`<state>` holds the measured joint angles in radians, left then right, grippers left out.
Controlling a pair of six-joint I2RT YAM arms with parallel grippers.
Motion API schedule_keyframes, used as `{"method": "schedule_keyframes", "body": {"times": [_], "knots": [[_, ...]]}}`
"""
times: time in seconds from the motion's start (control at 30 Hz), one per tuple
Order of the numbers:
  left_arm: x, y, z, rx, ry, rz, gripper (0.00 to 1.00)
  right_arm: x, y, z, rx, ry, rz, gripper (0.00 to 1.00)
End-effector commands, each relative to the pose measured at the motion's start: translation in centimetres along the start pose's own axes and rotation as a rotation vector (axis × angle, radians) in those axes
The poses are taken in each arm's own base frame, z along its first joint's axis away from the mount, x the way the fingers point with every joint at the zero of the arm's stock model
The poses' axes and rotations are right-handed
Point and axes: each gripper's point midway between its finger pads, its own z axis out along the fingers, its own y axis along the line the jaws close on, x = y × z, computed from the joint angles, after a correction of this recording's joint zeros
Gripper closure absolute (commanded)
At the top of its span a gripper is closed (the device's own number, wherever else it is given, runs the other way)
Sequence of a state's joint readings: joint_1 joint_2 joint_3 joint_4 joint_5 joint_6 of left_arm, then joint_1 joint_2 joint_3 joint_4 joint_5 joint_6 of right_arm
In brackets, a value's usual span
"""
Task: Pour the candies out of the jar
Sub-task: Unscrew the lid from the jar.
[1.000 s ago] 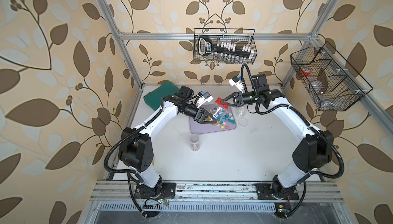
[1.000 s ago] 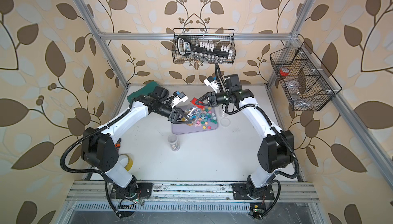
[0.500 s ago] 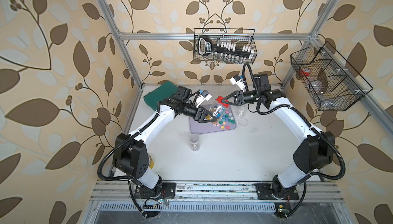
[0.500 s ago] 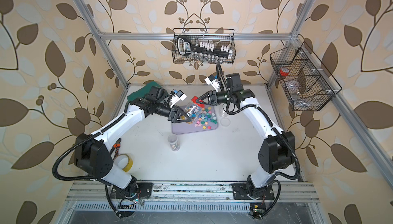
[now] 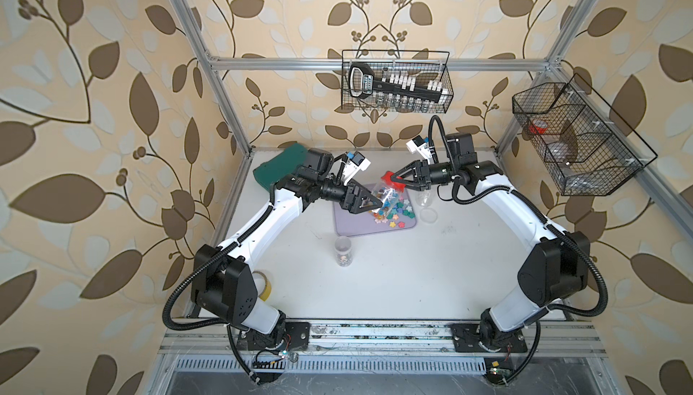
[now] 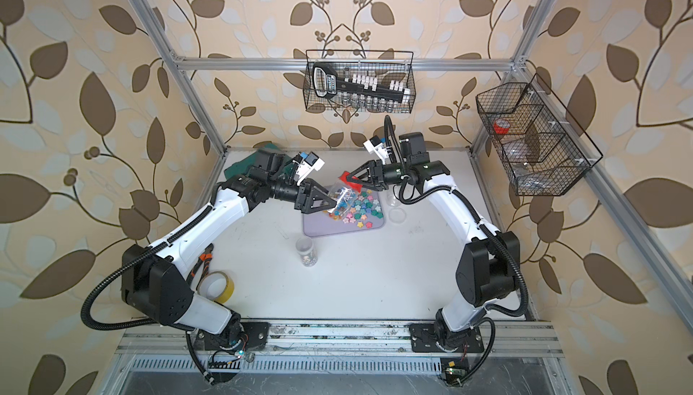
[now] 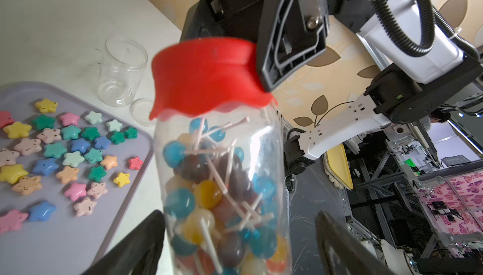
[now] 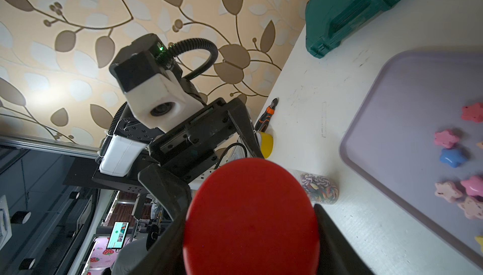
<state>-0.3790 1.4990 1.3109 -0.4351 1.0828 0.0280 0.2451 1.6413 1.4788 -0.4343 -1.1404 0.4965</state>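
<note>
A clear jar (image 5: 379,197) (image 6: 342,198) (image 7: 222,182) with a red lid (image 5: 392,181) (image 7: 206,77) (image 8: 251,216) hangs tilted over the purple tray (image 5: 348,228) (image 6: 318,230). Ball lollipop candies (image 7: 209,198) on white sticks fill it. My right gripper (image 5: 393,178) (image 6: 350,177) (image 8: 248,208) is shut on the lid. Around the jar's body, my left gripper (image 5: 371,205) (image 6: 330,205) (image 7: 239,215) stands open: one finger is at the wall, the other clearly apart. Star-shaped candies (image 5: 393,215) (image 7: 65,151) lie on the tray.
An empty clear jar (image 5: 425,198) (image 7: 121,72) and its clear lid (image 5: 428,215) stand right of the tray. A small jar of striped sweets (image 5: 343,252) (image 8: 318,187) stands in front. A green case (image 5: 281,166) lies at the back left; tape roll (image 6: 217,286) and pliers (image 6: 202,262) lie near the left arm's base.
My left gripper's jaws have spread apart from the jar's body. The right gripper has kept its hold on the red lid, and the jar has stayed over the tray.
</note>
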Motion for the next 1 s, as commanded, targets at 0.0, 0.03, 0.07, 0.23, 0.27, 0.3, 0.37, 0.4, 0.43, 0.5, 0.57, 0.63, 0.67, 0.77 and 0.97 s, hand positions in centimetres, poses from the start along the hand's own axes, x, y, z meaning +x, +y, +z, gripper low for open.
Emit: {"method": "schedule_keyframes", "body": {"times": [0.0, 0.03, 0.07, 0.23, 0.27, 0.3, 0.37, 0.4, 0.43, 0.5, 0.57, 0.63, 0.67, 0.77, 0.97], "knots": [[-0.2, -0.5, -0.4, -0.006, -0.015, 0.038, 0.07, -0.6, 2.5, -1.2, -0.048, -0.030, -0.043, 0.77], [-0.1, -0.4, -0.3, -0.007, -0.014, 0.034, 0.04, -0.7, 2.6, -1.2, -0.052, -0.033, -0.044, 0.77], [0.0, -0.3, -0.3, -0.008, -0.013, 0.031, 0.02, -0.9, 2.8, -1.2, -0.054, -0.038, -0.046, 0.77], [-0.4, -0.4, -0.4, -0.016, -0.036, 0.041, 0.04, -1.3, 3.0, -1.3, -0.063, -0.049, -0.040, 0.77], [-0.6, -0.4, -0.4, -0.019, -0.042, 0.043, 0.05, -1.3, 3.0, -1.2, -0.065, -0.050, -0.037, 0.77], [-0.7, -0.4, -0.4, -0.021, -0.046, 0.044, 0.06, -1.4, 3.0, -1.2, -0.068, -0.051, -0.036, 0.77], [-1.0, -0.3, -0.5, -0.027, -0.057, 0.045, 0.07, -1.3, 3.0, -1.1, -0.074, -0.049, -0.027, 0.77], [-1.2, -0.2, -0.5, -0.028, -0.061, 0.047, 0.08, -1.3, 3.1, -1.2, -0.077, -0.049, -0.029, 0.77], [-1.3, -0.2, -0.5, -0.030, -0.067, 0.051, 0.09, -1.3, 3.0, -1.1, -0.077, -0.048, -0.026, 0.77], [-1.7, -0.2, -0.5, -0.034, -0.079, 0.052, 0.10, -1.1, 2.8, -1.0, -0.077, -0.044, -0.017, 0.77], [-2.0, -0.1, -0.5, -0.038, -0.087, 0.055, 0.11, -1.0, 2.7, -1.0, -0.079, -0.042, -0.012, 0.77], [-2.2, -0.2, -0.5, -0.035, -0.091, 0.058, 0.13, -0.9, 2.6, -0.9, -0.079, -0.039, -0.010, 0.77], [-2.3, -0.2, -0.5, -0.034, -0.092, 0.061, 0.13, -0.9, 2.5, -0.9, -0.078, -0.040, -0.011, 0.77], [-2.2, -0.2, -0.5, -0.029, -0.088, 0.059, 0.15, -1.0, 2.6, -0.9, -0.079, -0.041, -0.014, 0.77], [-1.6, -0.2, -0.5, -0.031, -0.075, 0.050, 0.24, -1.1, 2.6, -0.9, -0.080, -0.043, -0.018, 0.77]]}}
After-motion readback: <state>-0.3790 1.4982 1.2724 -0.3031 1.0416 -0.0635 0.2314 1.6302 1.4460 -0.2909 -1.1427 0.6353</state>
